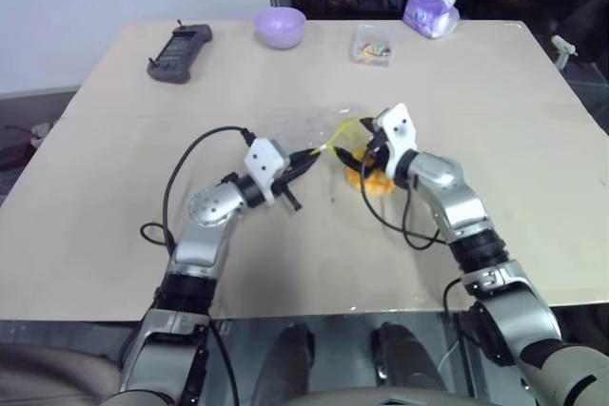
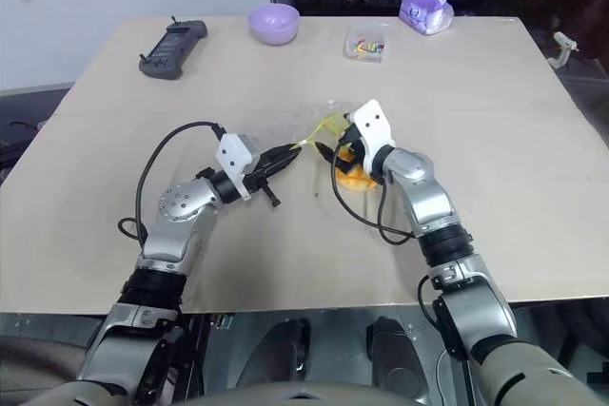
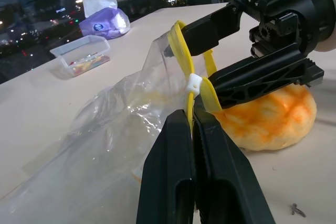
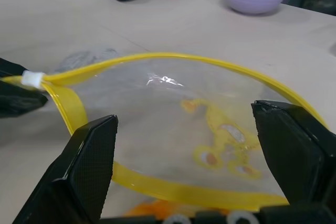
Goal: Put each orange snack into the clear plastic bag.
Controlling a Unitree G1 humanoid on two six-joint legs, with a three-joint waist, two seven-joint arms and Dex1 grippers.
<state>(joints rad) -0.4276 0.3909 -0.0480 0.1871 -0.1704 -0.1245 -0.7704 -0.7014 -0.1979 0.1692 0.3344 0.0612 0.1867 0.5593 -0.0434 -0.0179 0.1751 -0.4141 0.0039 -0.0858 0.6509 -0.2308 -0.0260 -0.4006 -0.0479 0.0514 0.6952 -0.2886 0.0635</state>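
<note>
The worktop (image 1: 495, 140) is carrying everything in the scene, a broad beige surface with the two arms reaching over its middle.

The bag (image 3: 105, 129) is lying near the worktop's centre, its clear body slumping flat toward the far side while its yellow-edged mouth is being held up off the surface. The mouth is standing open as a loop of yellow strip.

The left pincer (image 3: 193, 116) is pressing its two black fingers together on the yellow strip, right beside the white zip slider, and is pinching that end of the mouth.

The right pincer (image 4: 191, 150) is standing with its fingers spread wide, one on each side of the open mouth; the fingers are not closing on anything.

The bun (image 3: 273, 119) is resting on the worktop just beneath the right pincer and touching the near side of the bag's mouth. It is sitting outside the bag, dome up.

Along the far edge, well apart from the arms, are sitting a black handset (image 1: 178, 51), a purple bowl (image 1: 280, 27), a purple tissue pack (image 1: 431, 13) and a small clear box (image 1: 371, 46) of coloured bits.
</note>
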